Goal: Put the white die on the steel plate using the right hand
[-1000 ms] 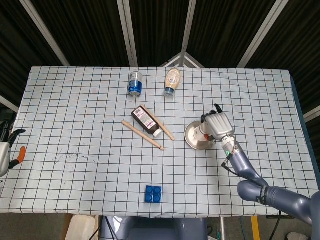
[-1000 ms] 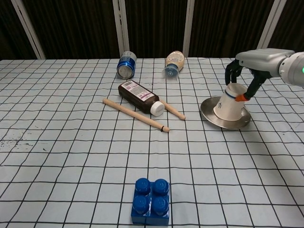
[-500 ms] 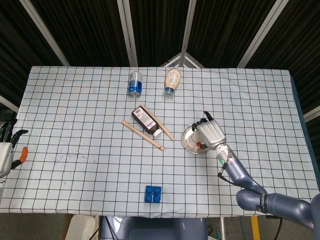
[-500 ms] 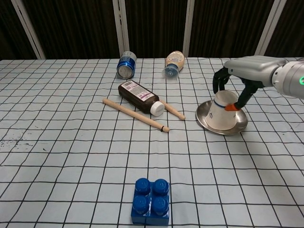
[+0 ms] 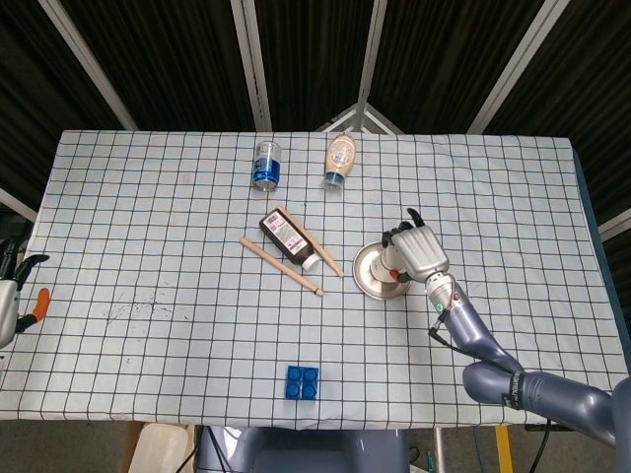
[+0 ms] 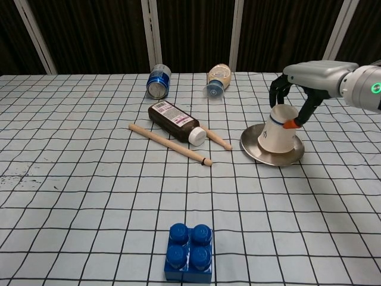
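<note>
The steel plate (image 5: pixel 369 275) (image 6: pixel 255 151) lies on the checked cloth right of centre. An upturned white cup (image 6: pixel 277 134) (image 5: pixel 396 266) with a blue line stands on it, leaning slightly. My right hand (image 5: pixel 420 252) (image 6: pixel 305 83) comes from the right and grips the cup's upper end, fingers on its left and the orange-tipped thumb on its right. No white die shows in either view. My left hand (image 5: pixel 14 296) is at the far left edge of the head view, off the table, with its fingers apart and holding nothing.
A brown medicine bottle (image 5: pixel 288 239) and two wooden sticks (image 5: pixel 281 266) lie just left of the plate. A blue can (image 5: pixel 266 164) and a sauce bottle (image 5: pixel 339 161) lie at the back. A blue brick (image 5: pixel 303 381) sits near the front edge.
The plate and the cup on it have slid a little to the left, toward the sticks. My right hand moved left with them, still around the cup.
</note>
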`<state>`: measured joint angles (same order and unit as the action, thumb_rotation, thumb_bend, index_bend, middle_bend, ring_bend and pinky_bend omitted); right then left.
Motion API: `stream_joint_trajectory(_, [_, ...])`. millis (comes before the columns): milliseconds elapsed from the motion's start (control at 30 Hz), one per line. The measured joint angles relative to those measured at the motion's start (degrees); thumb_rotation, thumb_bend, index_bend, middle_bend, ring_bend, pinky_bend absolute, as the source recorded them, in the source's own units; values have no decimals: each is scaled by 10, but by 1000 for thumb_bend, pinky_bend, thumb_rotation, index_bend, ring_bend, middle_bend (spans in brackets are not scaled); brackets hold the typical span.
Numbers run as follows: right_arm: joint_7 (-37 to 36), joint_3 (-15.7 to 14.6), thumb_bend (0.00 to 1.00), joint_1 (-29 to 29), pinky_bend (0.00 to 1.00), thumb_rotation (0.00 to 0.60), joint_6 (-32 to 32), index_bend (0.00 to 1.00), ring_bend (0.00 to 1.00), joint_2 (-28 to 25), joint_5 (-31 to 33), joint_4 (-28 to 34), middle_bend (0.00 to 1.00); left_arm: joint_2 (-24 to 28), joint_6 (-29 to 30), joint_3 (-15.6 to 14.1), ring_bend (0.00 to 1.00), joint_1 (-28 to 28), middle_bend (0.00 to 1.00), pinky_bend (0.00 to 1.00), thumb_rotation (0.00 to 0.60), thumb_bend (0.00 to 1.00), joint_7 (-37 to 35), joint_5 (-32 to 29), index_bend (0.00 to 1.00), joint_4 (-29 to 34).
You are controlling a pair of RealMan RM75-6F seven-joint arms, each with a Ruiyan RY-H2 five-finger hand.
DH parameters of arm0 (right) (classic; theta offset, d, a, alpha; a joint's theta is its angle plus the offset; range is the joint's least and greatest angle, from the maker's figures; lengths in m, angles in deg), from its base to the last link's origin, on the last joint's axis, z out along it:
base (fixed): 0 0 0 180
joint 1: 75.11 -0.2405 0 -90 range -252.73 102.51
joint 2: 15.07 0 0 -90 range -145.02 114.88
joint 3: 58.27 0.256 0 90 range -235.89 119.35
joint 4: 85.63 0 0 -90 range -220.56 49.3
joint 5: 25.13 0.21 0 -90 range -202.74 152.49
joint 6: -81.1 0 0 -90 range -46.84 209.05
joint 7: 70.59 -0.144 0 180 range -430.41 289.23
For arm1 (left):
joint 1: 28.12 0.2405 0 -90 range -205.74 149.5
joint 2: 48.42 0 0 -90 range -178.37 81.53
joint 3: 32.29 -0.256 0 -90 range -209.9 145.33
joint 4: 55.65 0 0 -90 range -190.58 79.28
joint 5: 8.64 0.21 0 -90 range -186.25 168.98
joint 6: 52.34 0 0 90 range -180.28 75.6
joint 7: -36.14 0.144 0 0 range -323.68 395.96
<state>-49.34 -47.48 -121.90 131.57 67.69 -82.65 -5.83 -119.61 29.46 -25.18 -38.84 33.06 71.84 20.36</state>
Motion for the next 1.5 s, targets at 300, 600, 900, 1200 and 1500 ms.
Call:
stream_joint_trajectory(300, [13, 3, 390, 11, 0, 600, 25, 520, 266, -48, -2, 64, 474, -2, 1, -2, 0, -1, 0, 120, 600, 636, 7, 3, 248, 4])
stream_joint_trajectory(600, [18, 7, 390, 22, 0, 600, 27, 519, 266, -75, 31, 28, 474, -2, -5, 0, 0, -1, 0, 120, 600, 635, 10, -5, 248, 4])
stream_joint_trajectory(900, [-33, 3, 390, 30, 0, 600, -26, 519, 266, -80, 45, -50, 474, -5, -4, 0, 0, -2, 0, 120, 600, 636, 19, -5, 249, 5])
stream_joint_trajectory(1200, [-70, -9, 390, 32, 0, 600, -58, 519, 266, -59, 20, -97, 474, -7, -8, 1, 0, -3, 0, 119, 600, 635, 23, -9, 250, 2])
stream_joint_trajectory(1500, [-91, -13, 207, 32, 0, 600, -78, 361, 191, -38, 12, -143, 353, -7, -2, 1, 0, -3, 0, 120, 600, 635, 18, -4, 254, -2])
